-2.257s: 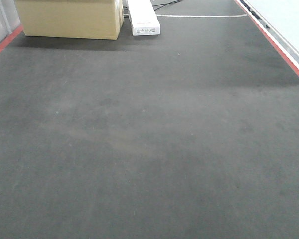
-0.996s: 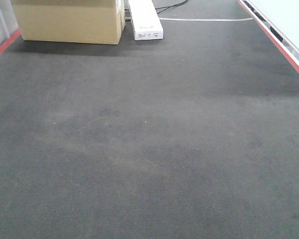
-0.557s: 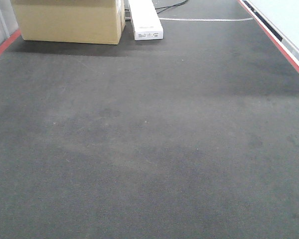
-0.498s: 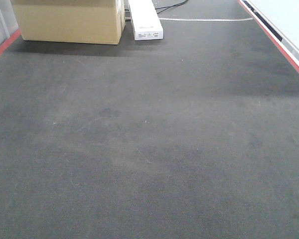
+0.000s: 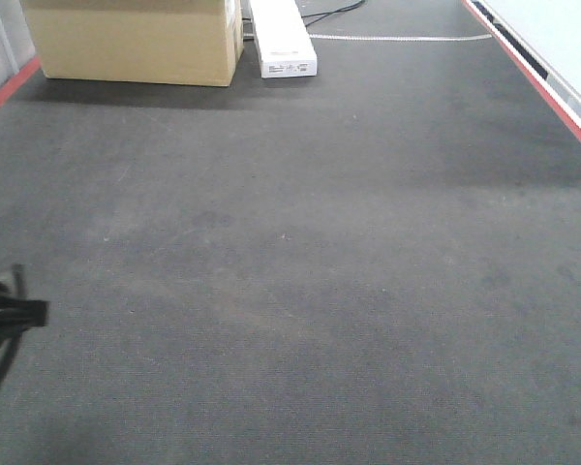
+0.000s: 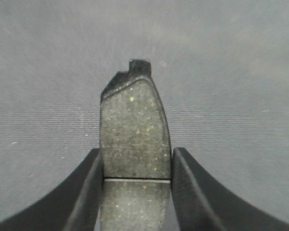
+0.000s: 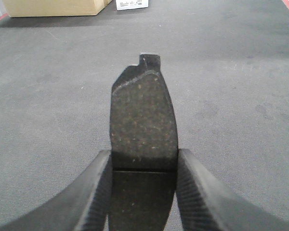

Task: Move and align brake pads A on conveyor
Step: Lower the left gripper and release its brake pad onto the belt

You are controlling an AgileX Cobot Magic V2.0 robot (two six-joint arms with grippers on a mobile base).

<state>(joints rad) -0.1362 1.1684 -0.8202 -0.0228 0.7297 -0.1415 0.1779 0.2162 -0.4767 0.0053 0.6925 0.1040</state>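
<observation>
- Left gripper [image 5: 2, 325] just entered the front view, well short of the box [image 5: 136, 39], over the belt [image 5: 320, 242]: placing nears.
- Left wrist: it clamps my pad [image 6: 134, 120] above the belt.
- Right wrist: my right gripper [image 7: 143, 161] clamps a second pad [image 7: 143, 115], pointing toward the box.

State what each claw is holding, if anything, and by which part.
The left claw clamps one brake pad by its long edges, near the middle groove. The right claw clamps a second brake pad the same way.
</observation>
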